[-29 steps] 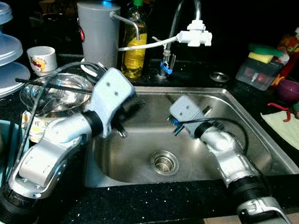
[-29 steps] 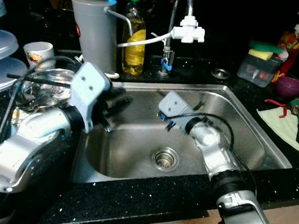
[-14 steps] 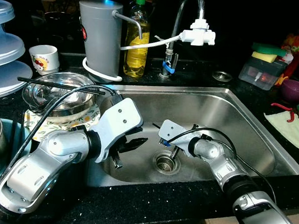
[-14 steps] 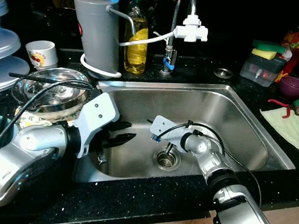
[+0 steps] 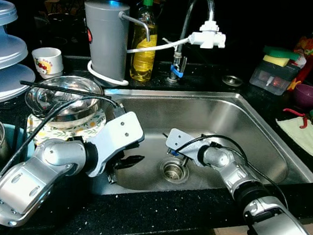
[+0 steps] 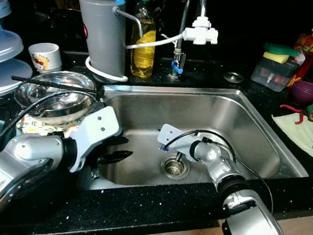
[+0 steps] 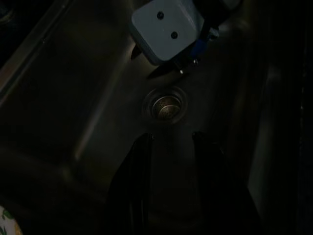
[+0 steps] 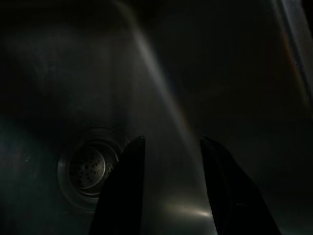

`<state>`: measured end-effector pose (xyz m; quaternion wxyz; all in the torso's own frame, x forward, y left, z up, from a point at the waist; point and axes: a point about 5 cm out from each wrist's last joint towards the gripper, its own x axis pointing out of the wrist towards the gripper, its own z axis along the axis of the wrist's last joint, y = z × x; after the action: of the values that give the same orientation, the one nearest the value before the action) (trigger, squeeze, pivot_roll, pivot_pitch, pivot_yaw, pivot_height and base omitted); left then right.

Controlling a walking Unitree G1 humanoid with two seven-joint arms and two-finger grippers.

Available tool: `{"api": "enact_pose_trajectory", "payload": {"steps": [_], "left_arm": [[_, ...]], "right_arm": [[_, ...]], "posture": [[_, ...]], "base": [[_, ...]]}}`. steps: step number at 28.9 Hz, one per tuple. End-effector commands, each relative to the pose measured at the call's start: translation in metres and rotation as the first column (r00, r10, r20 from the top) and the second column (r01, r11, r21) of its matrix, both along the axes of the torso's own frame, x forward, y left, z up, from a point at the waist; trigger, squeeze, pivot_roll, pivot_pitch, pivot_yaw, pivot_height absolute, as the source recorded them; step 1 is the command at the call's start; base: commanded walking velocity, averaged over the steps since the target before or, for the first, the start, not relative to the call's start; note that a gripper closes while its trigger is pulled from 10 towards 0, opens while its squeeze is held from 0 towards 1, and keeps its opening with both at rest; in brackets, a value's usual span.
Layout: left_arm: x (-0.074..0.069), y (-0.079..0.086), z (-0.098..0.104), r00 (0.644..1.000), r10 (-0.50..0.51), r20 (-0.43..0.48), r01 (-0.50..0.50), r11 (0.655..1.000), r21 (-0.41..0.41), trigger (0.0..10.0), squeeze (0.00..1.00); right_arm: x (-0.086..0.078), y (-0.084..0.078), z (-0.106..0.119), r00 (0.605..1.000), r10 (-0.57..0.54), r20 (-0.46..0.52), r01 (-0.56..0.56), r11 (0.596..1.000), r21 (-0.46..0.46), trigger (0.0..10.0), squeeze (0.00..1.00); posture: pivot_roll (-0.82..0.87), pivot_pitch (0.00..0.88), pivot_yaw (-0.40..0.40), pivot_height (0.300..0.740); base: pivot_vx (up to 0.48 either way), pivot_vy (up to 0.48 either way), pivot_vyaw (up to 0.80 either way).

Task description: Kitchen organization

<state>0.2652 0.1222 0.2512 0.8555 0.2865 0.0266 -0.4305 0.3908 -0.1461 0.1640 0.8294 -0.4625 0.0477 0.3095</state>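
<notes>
- On the black speckled bench (image 5: 155, 211) we count three stacked pale plastic lids (image 5: 2, 58) at the left edge, one white printed cup (image 5: 46, 61), and one steel bowl (image 5: 66, 98) resting on a flowered plate.
- Behind the sink's back-left corner stand one grey cylindrical filter jug (image 5: 106, 36) and one bottle of yellow dish soap (image 5: 142, 41); a curved tap (image 5: 198, 23) carries a white fitting.
- The left tool (image 5: 125, 164) hangs inside the stainless steel sink (image 5: 237, 120), near its left wall, fingers a narrow way apart and empty.
- The left wrist view adds what the eye views hide: its two black fingers (image 7: 134, 166) frame the round perforated drain (image 7: 165, 104), with the other arm's grey wrist block beyond.
- The right tool (image 5: 178, 161) sits low over the drain (image 5: 172, 170); in the right wrist view its fingers (image 8: 128, 171) are spread apart, holding nothing, the drain just beside one.
- Along the right edge we see a sponge caddy (image 5: 272, 72), a purple cup (image 5: 307, 96), and a pale cloth (image 5: 304, 136).
</notes>
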Motion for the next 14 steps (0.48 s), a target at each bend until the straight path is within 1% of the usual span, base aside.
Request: {"api": "enact_pose_trajectory", "payload": {"steps": [1,2,3,5,6,8,10,11,12,13,14], "left_arm": [[-0.003,0.000,0.000,1.000,-0.004,0.004,0.004,1.000,0.026,10.0,0.00],[-0.002,0.001,0.001,1.000,0.014,0.015,-0.014,1.000,0.022,10.0,0.00],[-0.002,0.001,0.001,1.000,0.014,0.015,-0.014,1.000,0.022,10.0,0.00],[0.001,0.001,0.003,0.999,0.046,0.024,-0.046,0.999,-0.006,10.0,0.00],[0.001,0.001,0.003,0.999,0.046,0.024,-0.046,0.999,-0.006,10.0,0.00],[0.007,-0.003,0.010,0.994,0.091,0.059,-0.083,0.989,-0.121,10.0,0.00],[0.010,-0.006,0.015,0.988,0.131,0.086,-0.112,0.974,-0.199,10.0,0.00],[0.013,-0.007,0.016,0.982,0.173,0.077,-0.150,0.958,-0.246,10.0,0.00],[0.013,-0.007,0.016,0.982,0.173,0.077,-0.150,0.958,-0.246,10.0,0.00],[0.015,-0.007,0.016,0.975,0.218,0.053,-0.195,0.939,-0.282,10.0,0.00],[0.020,-0.007,0.018,0.955,0.291,0.061,-0.251,0.900,-0.357,10.0,0.00]], "right_arm": [[-0.001,-0.008,-0.006,1.000,-0.019,-0.011,0.019,1.000,-0.021,10.0,0.46],[0.001,-0.009,-0.002,0.999,-0.032,0.016,0.032,0.999,-0.016,10.0,0.02],[0.001,-0.009,-0.002,0.999,-0.032,0.016,0.032,0.999,-0.016,10.0,0.02],[0.004,-0.011,0.008,0.996,-0.060,0.063,0.059,0.998,0.020,10.0,0.00],[0.004,-0.011,0.008,0.996,-0.060,0.063,0.059,0.998,0.020,10.0,0.00],[0.009,-0.015,0.031,0.979,-0.124,0.161,0.102,0.985,0.137,10.0,0.00],[0.011,-0.019,0.046,0.961,-0.168,0.221,0.119,0.969,0.216,10.0,0.00],[0.011,-0.021,0.054,0.947,-0.203,0.249,0.129,0.949,0.287,10.0,0.00],[0.011,-0.021,0.054,0.947,-0.203,0.249,0.129,0.949,0.287,10.0,0.00],[0.011,-0.023,0.066,0.928,-0.260,0.268,0.138,0.906,0.400,10.0,0.00],[0.006,-0.021,0.081,0.901,-0.342,0.267,0.120,0.788,0.604,10.0,0.00]], "posture": [[-0.01,0.105,-0.068,0.740],[-0.01,0.104,-0.069,0.740],[-0.01,0.104,-0.069,0.740],[-0.01,0.101,-0.070,0.740],[-0.01,0.101,-0.070,0.740],[-0.01,0.100,-0.069,0.740],[-0.01,0.101,-0.070,0.740],[-0.01,0.101,-0.070,0.740],[-0.01,0.101,-0.070,0.740],[-0.02,0.101,-0.070,0.740],[-0.02,0.102,-0.066,0.740]], "base": [[0.000,0.000,0.00],[0.000,0.000,0.00],[0.000,0.000,0.00],[0.000,0.000,0.00],[0.000,0.000,0.00],[0.000,0.000,0.00],[0.000,0.000,0.00],[0.000,0.000,0.00],[0.000,0.000,0.00],[0.000,0.000,0.00],[0.000,0.000,0.00]]}}
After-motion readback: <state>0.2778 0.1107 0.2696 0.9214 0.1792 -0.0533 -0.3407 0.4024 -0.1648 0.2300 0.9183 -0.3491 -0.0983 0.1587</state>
